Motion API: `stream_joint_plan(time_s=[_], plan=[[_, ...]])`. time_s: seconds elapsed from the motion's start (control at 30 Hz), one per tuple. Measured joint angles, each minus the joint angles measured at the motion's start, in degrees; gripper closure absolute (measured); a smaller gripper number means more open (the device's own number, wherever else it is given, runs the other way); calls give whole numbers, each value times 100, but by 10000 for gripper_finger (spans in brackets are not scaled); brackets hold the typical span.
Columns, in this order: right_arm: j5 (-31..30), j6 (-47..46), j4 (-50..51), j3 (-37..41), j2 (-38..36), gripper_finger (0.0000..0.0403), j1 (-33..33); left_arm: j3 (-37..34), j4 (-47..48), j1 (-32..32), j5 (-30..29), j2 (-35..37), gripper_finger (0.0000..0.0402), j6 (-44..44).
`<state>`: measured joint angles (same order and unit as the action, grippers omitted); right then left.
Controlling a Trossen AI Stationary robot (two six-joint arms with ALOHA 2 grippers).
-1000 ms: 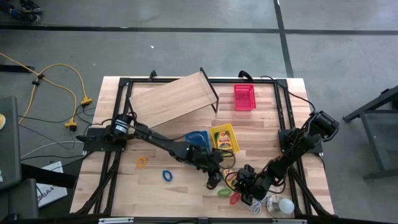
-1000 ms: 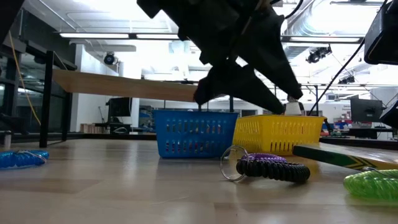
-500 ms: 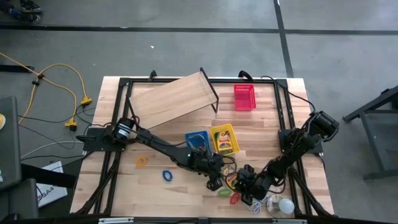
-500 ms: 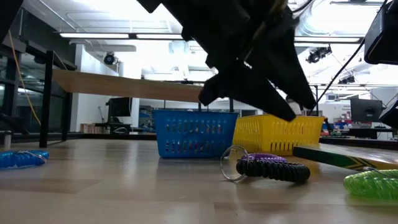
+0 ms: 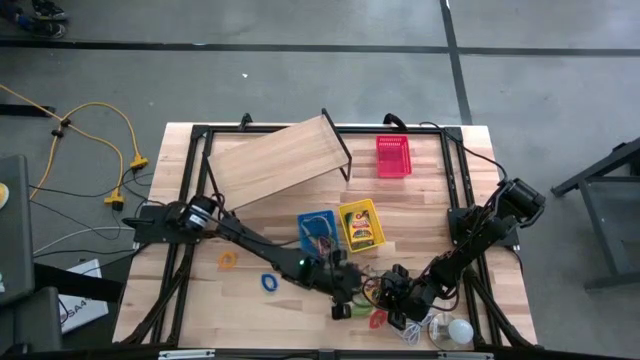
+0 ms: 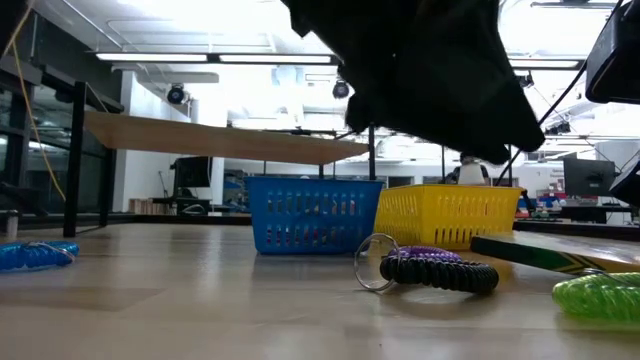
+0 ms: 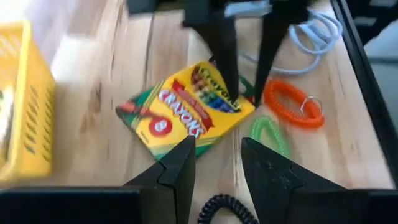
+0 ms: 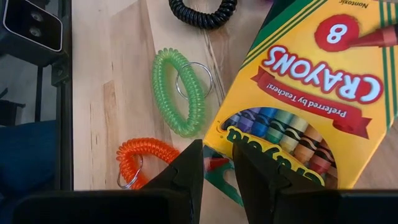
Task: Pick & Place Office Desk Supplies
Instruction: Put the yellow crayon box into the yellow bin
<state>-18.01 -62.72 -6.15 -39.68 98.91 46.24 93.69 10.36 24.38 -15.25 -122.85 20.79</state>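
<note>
Beside yellow basket: right hand pinching crayon box; left hand parted, empty.

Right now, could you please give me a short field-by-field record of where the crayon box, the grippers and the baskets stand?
crayon box: crayon box on the wooden table, label up
right gripper: right gripper closed on one end of the crayon box
left gripper: left gripper open, empty, above the table beside the box's other end
loops by the box: green loop, orange loop, black loop, all on the table
baskets: blue basket and yellow basket side by side; red basket apart, near the far edge
</note>
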Motion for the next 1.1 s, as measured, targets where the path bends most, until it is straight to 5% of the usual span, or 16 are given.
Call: stream_joint_plan(time_s=[0.33, 0.57, 1.1], plan=[[-1, 0, -4, 0, 0, 323, 0, 4, 66, 668, -1682, -78, 276, -3438], [16, 2, -21, -2, 0, 323, -15, 2, -339, 719, -2120, -430, 276, -4818], [-1, 2, -49, -2, 2, 323, -11, -8, -480, 502, -1427, -535, 276, -5225]])
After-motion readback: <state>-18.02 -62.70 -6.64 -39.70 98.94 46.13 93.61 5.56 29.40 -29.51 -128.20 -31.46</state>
